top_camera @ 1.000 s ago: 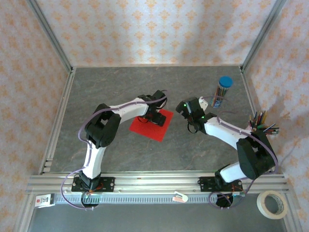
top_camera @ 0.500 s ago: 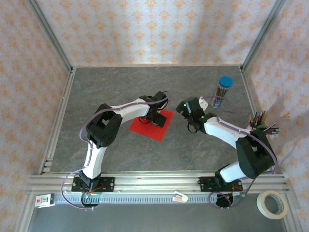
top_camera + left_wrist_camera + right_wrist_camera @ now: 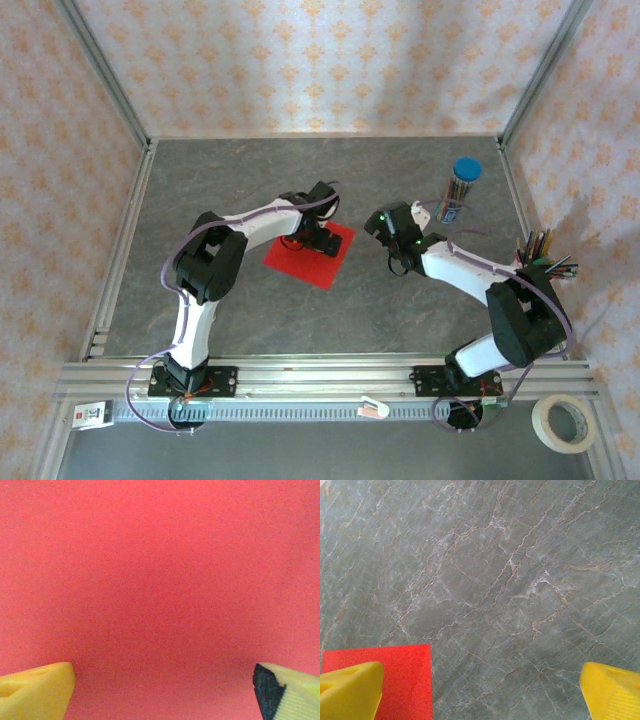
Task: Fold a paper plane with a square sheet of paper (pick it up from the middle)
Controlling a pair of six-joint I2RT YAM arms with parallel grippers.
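The left gripper [image 3: 164, 672] has edged toward ten o'clock, jaws wide apart over the flat, matte red square sheet of paper [image 3: 315, 265] at the veined grey table's [image 3: 250, 180] centre. At three o'clock of the sheet, the right gripper [image 3: 481, 675] is also spread.

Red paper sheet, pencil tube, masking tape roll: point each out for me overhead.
square sheet of paper [image 3: 305, 266], top external view, bare near half.
tube of coloured pencils [image 3: 466, 168], top external view, blue cap.
roll of masking tape [image 3: 542, 425], top external view, left side of ring.

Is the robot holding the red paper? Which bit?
Nothing is held. The left gripper has its jaws open over the red paper; the right gripper has its jaws open over the grey table.
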